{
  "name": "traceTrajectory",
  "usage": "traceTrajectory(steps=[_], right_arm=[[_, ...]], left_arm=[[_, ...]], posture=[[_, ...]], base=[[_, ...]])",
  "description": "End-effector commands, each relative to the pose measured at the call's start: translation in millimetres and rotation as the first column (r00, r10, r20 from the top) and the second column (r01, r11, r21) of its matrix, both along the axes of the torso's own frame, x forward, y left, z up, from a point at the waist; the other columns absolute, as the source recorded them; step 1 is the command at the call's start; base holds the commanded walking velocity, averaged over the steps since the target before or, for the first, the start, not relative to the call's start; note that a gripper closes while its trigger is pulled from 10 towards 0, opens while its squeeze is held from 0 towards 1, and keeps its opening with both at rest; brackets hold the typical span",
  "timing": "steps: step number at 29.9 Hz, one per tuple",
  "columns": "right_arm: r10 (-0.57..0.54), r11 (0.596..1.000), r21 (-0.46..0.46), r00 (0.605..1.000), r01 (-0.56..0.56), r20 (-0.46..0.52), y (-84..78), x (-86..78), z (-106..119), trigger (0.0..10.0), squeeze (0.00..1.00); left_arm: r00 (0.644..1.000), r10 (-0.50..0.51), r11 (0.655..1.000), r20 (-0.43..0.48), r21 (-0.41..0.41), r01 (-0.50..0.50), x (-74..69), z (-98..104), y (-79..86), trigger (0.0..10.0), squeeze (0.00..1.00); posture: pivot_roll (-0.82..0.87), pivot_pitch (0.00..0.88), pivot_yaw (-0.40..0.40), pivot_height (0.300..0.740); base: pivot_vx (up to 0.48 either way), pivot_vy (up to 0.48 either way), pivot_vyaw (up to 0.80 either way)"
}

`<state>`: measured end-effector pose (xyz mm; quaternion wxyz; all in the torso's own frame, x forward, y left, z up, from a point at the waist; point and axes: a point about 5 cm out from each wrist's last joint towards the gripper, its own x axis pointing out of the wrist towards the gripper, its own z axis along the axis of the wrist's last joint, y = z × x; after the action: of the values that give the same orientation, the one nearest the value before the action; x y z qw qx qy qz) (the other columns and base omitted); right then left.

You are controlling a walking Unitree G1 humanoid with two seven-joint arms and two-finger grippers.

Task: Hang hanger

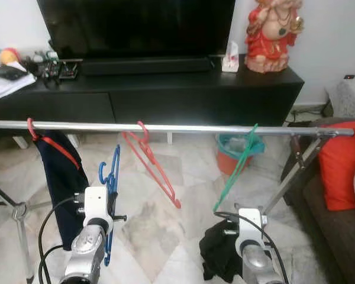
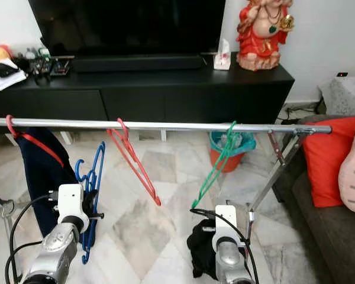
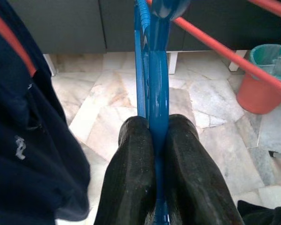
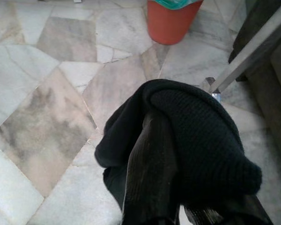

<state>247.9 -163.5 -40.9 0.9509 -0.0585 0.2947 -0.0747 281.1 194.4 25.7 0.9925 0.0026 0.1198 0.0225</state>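
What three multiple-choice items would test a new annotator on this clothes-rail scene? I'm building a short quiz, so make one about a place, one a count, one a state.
1. Where is the blue hanger?
A. Hooked on the rail
B. In the left gripper, below the rail
C. On the floor

2. How many hangers hang on the rail?
A. One
B. Three
C. Five

3. What is the right gripper doing?
A. Holding black cloth
B. Open and empty
C. Gripping the rail

Answers:
1. B: the left gripper pinches it, its hook short of the rail.
2. B: two red hangers and a green hanger.
3. A: the black cloth is bunched over its fingers.
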Motion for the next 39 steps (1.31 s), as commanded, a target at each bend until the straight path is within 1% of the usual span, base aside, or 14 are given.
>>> traceTrajectory(steps=[1, 6, 7, 9, 11, 21, 28, 39], right_arm=[[-0.013, 1.000, 0.006, 0.999, 0.013, 0.032, -1.7, 4.7, 4.7, 10.0, 0.00], [-0.017, 1.000, 0.016, 0.999, 0.017, 0.030, -1.1, 4.8, 4.6, 10.0, 0.00], [-0.018, 1.000, 0.021, 0.999, 0.017, 0.031, -0.7, 5.0, 4.7, 10.0, 0.00], [-0.013, 1.000, 0.019, 0.999, 0.012, 0.035, -0.3, 5.6, 5.2, 10.0, 0.00], [-0.004, 1.000, 0.008, 0.999, 0.003, 0.039, 0.0, 6.0, 5.8, 10.0, 0.00], [-0.012, 1.000, 0.020, 1.000, 0.011, 0.025, -0.1, 4.3, 3.8, 10.0, 0.00], [-0.007, 1.000, 0.028, 0.999, 0.006, 0.032, 1.0, 5.6, 4.9, 10.0, 0.00], [-0.004, 1.000, 0.021, 0.999, 0.004, 0.033, 0.4, 6.0, 5.3, 10.0, 0.00]], left_arm=[[1.000, 0.001, 1.000, 0.007, 0.014, -0.001, 0.1, 0.6, 1.1, 10.0, 0.00], [1.000, 0.000, 1.000, 0.006, 0.007, 0.000, -0.1, 0.2, 0.5, 10.0, 0.00], [1.000, 0.001, 1.000, 0.008, 0.002, -0.001, -0.2, 0.4, 0.4, 10.0, 0.00], [1.000, 0.004, 1.000, 0.011, 0.000, -0.004, -0.2, 0.8, 0.5, 10.0, 0.00], [1.000, 0.004, 1.000, 0.010, 0.002, -0.004, -0.2, 0.8, 0.6, 10.0, 0.00], [1.000, 0.010, 1.000, 0.012, 0.003, -0.010, -0.4, 1.6, 1.3, 10.0, 0.00], [1.000, 0.015, 1.000, 0.013, 0.006, -0.015, -0.2, 2.3, 1.6, 10.0, 0.00], [1.000, 0.019, 1.000, 0.016, 0.009, -0.019, -0.3, 3.7, 2.0, 10.0, 0.00]], posture=[[0.01, 0.000, 0.009, 0.740], [0.01, 0.000, 0.011, 0.740], [0.01, 0.000, 0.011, 0.740], [0.01, 0.000, 0.011, 0.740], [0.01, 0.000, 0.011, 0.740], [0.01, 0.000, 0.011, 0.740], [0.01, 0.000, 0.009, 0.740], [0.01, 0.000, 0.008, 0.740]], base=[[0.000, 0.000, 0.00], [0.000, 0.000, 0.00], [-0.240, 0.000, -0.80], [-0.307, 0.000, -0.80], [-0.307, 0.000, 0.00], [-0.309, 0.000, 0.00], [-0.308, 0.000, -0.67], [-0.309, 0.000, 0.00]])
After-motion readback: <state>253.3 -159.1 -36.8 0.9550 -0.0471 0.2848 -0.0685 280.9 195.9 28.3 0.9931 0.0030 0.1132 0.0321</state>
